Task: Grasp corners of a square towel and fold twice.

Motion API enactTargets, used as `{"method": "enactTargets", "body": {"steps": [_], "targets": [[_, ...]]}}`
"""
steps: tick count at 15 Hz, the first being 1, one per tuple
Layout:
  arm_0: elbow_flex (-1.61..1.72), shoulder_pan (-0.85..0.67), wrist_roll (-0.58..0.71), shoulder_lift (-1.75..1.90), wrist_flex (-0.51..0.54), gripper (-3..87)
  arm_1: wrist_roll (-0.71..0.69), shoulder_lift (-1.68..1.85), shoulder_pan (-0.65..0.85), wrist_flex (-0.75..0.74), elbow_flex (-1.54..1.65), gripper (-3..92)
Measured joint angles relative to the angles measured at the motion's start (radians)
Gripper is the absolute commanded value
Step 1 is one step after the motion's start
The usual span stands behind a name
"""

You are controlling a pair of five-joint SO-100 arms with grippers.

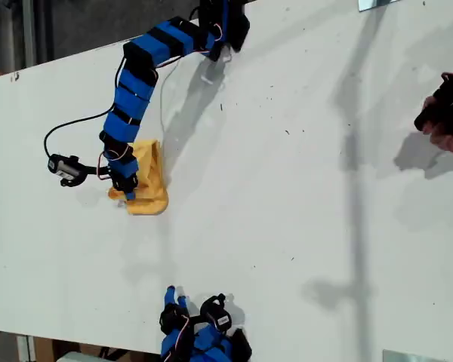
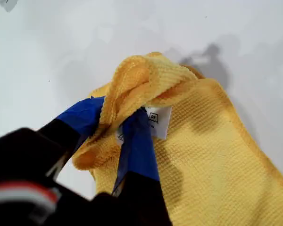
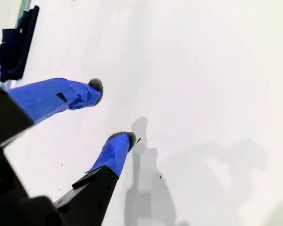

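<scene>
White table (image 1: 302,188) fills the exterior view, dark floor showing along its 11 o'clock edge. Going left to right in that view: the towel (image 1: 149,181) lies bunched and partly folded at about 9 o'clock from table centre, with my first gripper (image 1: 128,192) down on its near edge; my second gripper (image 1: 176,296) sits parked at 6 o'clock, well apart from the cloth; a person's hand (image 1: 447,121) holding a dark object shows at 3 o'clock. Risk, as a judgement: the grip takes a gathered wad of hem rather than a single clean corner, so a lift could drag several layers together and spoil the fold, or the thick roll could slip free. Jaws: the first wrist view shows my first gripper (image 2: 114,134) clamped on a rolled hem of the towel (image 2: 212,155), a white care label (image 2: 156,120) just beside the blue fingers. My second gripper (image 3: 114,113) stands apart, holding nothing, above bare table.
</scene>
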Motion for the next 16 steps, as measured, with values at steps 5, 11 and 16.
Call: {"method": "enactTargets", "body": {"steps": [5, 11, 16], "targets": [[0.000, 0.000, 0.000, 0.000, 0.000, 18.0, 0.000, 0.006, 0.002, 0.002, 0.014, 29.1], [0.000, 0.000, 0.000, 0.000, 0.000, 18.0, -0.035, 0.288, 0.031, -0.012, 0.258, 30.3], [0.000, 0.000, 0.000, 0.000, 0.000, 18.0, -0.104, 0.107, -0.026, 0.161, -0.003, 28.7]]}}
